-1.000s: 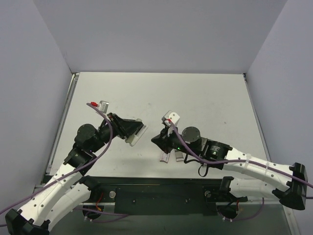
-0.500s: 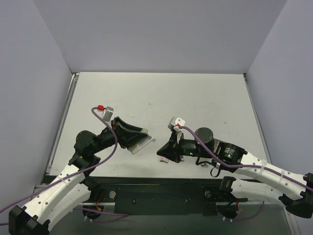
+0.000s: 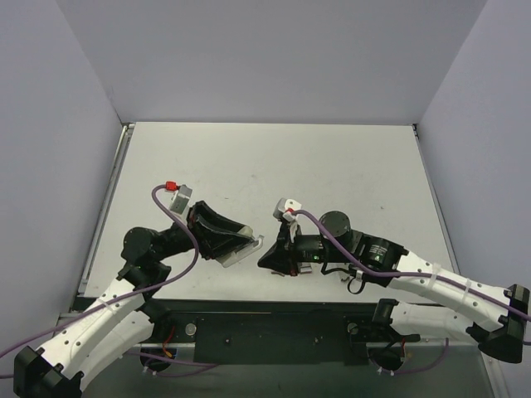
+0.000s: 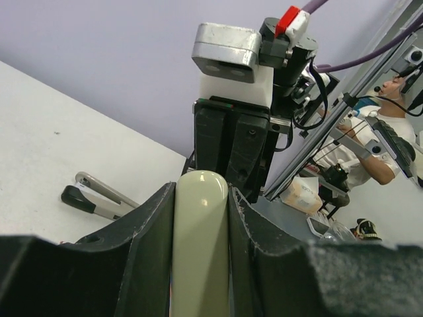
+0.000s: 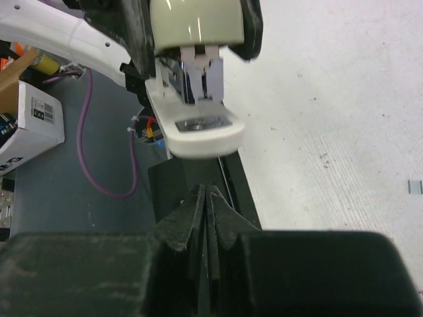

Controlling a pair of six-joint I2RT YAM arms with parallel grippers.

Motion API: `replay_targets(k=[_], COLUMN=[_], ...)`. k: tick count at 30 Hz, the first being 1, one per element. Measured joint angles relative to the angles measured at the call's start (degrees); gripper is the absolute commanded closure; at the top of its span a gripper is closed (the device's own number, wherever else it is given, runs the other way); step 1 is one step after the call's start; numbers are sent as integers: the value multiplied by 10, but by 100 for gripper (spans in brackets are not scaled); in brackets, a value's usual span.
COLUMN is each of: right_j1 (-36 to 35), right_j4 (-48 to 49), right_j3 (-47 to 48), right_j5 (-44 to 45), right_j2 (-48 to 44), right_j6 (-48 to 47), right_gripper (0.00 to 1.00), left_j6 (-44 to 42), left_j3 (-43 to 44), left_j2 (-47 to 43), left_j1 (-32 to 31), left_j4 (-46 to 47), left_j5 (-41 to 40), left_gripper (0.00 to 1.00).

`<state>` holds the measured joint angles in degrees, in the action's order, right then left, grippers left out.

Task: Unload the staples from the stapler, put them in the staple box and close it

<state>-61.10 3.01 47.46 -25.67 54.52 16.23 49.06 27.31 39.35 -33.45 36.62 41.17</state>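
Observation:
My left gripper (image 3: 235,242) is shut on the stapler (image 3: 243,246) and holds it above the table's near edge. The left wrist view shows its olive-grey rounded top (image 4: 200,231) squeezed between my fingers. In the right wrist view the stapler (image 5: 198,125) faces me end-on, with the olive top, a silvery metal channel and a white base with an anvil plate. The mouth gapes a little. My right gripper (image 5: 208,193) is shut and empty. Its tips point at the stapler's front end, just short of the white base. It also shows in the top view (image 3: 264,260).
A small slim hinged piece (image 4: 99,195), black-tipped with silvery arms, lies on the table below the right wrist. A short staple strip (image 5: 414,187) lies on the white table (image 3: 332,166). The dark front rail (image 3: 265,319) runs under both grippers. A box (image 5: 30,125) sits off the table.
My right gripper has moved toward the table's near edge. My left gripper has swung the stapler down and right to face it.

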Motion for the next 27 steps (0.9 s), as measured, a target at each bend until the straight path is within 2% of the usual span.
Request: replay_targets(k=[15, 19, 27], right_j1=[4, 8, 12], right_j4=[-11, -52, -198], right_j3=[91, 130, 223], right_j5=[-56, -85, -165], right_j2=[66, 86, 118], right_j6=[-16, -30, -68], right_gripper=[100, 100, 100], left_j6=[-20, -51, -127], left_j3=[-7, -7, 21], left_j2=[-23, -27, -20], left_j1=[-23, -46, -123], left_j4=[0, -14, -39], left_j5=[9, 0, -19], left_gripper=[100, 100, 100])
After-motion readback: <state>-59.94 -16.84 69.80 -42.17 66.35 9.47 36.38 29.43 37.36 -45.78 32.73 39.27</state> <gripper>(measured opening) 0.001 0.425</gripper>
